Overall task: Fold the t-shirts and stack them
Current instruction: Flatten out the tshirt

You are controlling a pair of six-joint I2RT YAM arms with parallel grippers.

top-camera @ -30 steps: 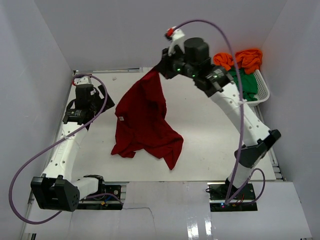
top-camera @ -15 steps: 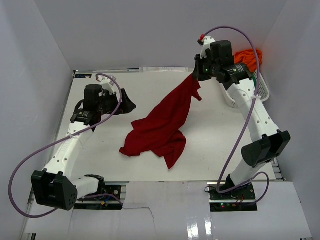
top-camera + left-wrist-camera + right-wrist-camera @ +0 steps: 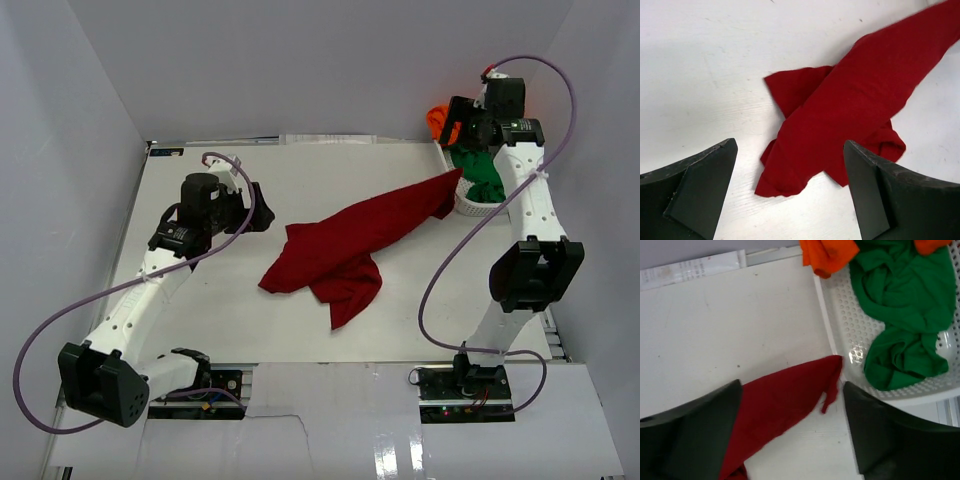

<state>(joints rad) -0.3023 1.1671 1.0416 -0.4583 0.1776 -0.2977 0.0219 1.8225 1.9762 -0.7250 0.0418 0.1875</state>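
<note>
T-shirt (image 3: 345, 245), dark red, sprawls mid-frame on the desk (image 3: 330, 170); left gripper (image 3: 789, 150) and right gripper (image 3: 792, 387) hang open, seemingly empty.

Hovering at the surface's (image 3: 420, 290) left side, left jaws wide; stretched to its far right corner, right jaws parted.

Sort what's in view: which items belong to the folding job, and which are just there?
Job: dark red fabric t-shirt; crumpled green fabric shirt; bright orange fabric shirt.
Just there: white perforated plastic basket holding the green one.
</note>
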